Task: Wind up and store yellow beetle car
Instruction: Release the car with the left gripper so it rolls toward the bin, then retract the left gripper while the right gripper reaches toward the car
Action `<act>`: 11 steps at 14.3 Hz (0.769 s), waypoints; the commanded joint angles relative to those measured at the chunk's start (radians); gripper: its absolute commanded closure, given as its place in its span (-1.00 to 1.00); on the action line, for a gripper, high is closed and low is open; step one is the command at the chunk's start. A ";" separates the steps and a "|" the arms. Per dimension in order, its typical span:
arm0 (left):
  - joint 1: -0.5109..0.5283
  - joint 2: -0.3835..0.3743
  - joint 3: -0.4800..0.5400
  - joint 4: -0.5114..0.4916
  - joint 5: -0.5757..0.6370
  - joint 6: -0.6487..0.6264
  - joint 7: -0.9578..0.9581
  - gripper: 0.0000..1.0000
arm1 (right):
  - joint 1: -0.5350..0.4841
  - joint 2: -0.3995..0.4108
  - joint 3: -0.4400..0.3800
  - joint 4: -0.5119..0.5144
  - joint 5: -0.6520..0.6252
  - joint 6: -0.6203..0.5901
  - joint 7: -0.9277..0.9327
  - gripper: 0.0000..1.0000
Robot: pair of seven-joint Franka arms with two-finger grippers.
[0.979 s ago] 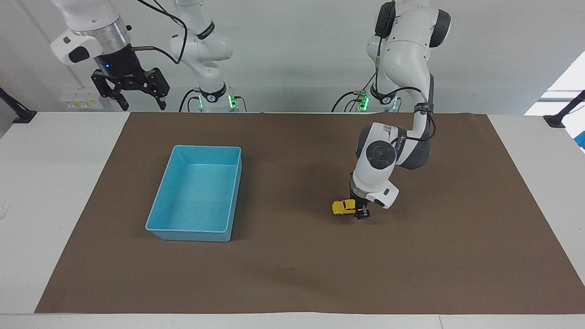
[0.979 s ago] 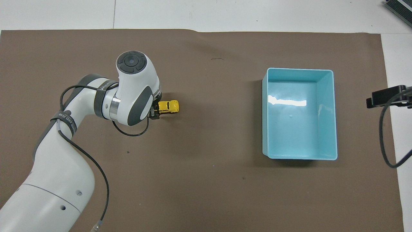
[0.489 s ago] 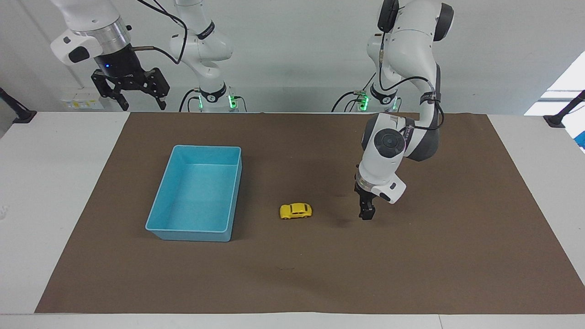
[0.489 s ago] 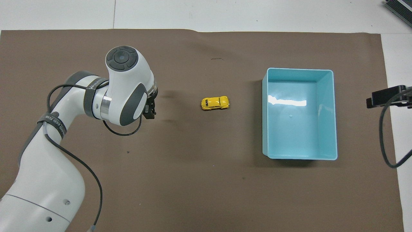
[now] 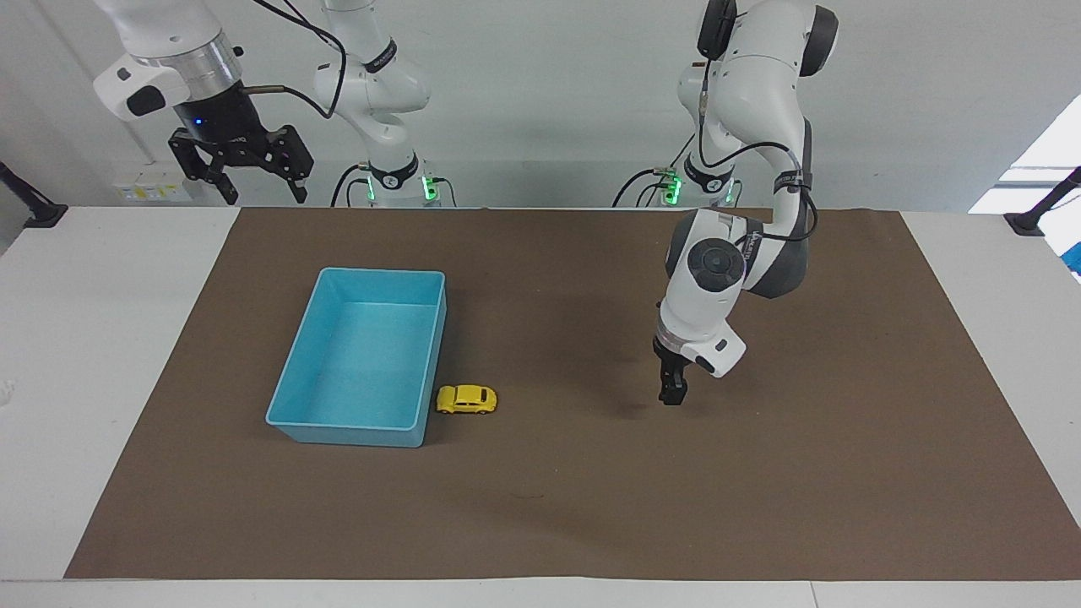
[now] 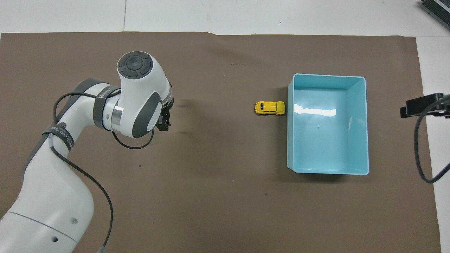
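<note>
Car [image 5: 466,399] against blue tray [image 5: 287,388]

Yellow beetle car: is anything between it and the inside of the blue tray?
Only the tray's own wall. The yellow beetle car sits on the brown mat right against the outside of the light blue tray, on its side toward the left arm's end. Storing it means lifting it over that rim. Nothing else visible blocks it.
</note>
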 commanded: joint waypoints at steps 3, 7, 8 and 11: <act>0.009 -0.067 -0.001 -0.013 0.014 0.004 0.101 -1.00 | -0.009 -0.008 0.004 0.002 0.004 -0.016 0.011 -1.00; 0.015 -0.122 0.002 -0.009 0.006 0.008 0.291 -1.00 | -0.009 -0.008 0.005 0.002 0.004 -0.016 0.011 -1.00; 0.016 -0.141 0.004 -0.009 0.007 0.011 0.319 -1.00 | -0.009 -0.008 0.004 0.002 0.004 -0.016 0.011 -1.00; 0.056 -0.194 0.004 -0.011 0.006 0.005 0.455 -1.00 | -0.011 -0.008 0.004 0.002 0.004 -0.016 0.011 -1.00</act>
